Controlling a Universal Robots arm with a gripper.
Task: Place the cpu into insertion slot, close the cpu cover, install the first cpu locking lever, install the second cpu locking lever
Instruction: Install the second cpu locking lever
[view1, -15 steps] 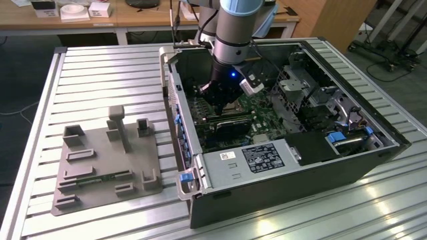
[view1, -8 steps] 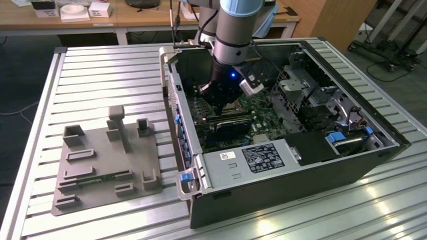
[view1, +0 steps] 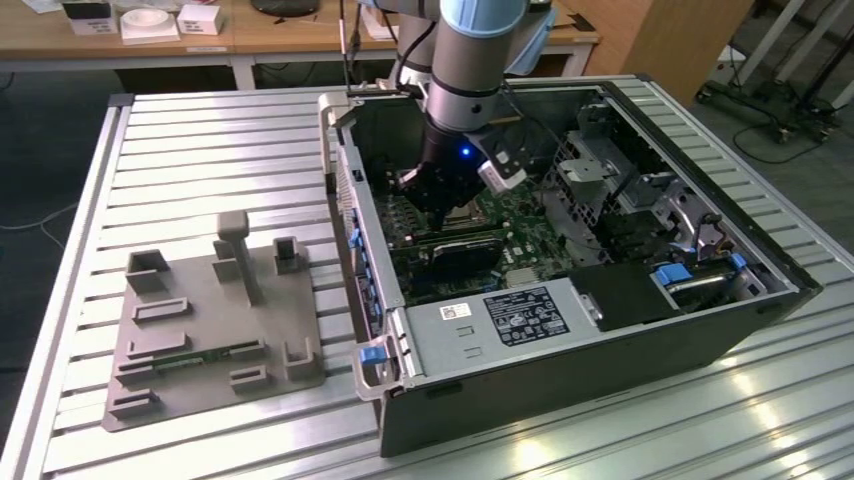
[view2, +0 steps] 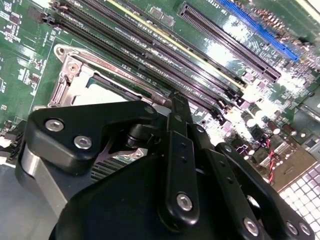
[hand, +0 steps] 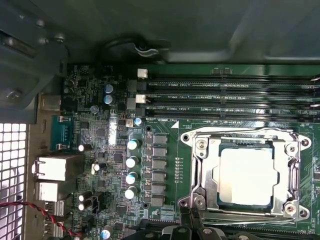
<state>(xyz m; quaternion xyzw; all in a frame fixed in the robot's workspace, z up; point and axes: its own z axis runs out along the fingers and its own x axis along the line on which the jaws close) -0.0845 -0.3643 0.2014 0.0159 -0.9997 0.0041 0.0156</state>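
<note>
Pincer (view2: 177, 107) over cpu (hand: 247, 176), cpu cover (hand: 200, 175) shut

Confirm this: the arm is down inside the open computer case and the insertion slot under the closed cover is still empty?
Not empty. In the first wrist view the cpu already sits in the insertion slot, framed by the closed cpu cover. The arm is indeed down inside the open computer case.

From the exterior view I get even overhead room light, with bright glare patches on the ribbed metal counter (view1: 627, 440) along its near edge and deep shadow inside the computer case (view1: 587, 330). In the first wrist view the cpu (hand: 248, 176) is washed out white. In the second wrist view the hand (view2: 180, 107) sits dark but sharp, and the memory slots (view2: 150, 55) glare.
</note>
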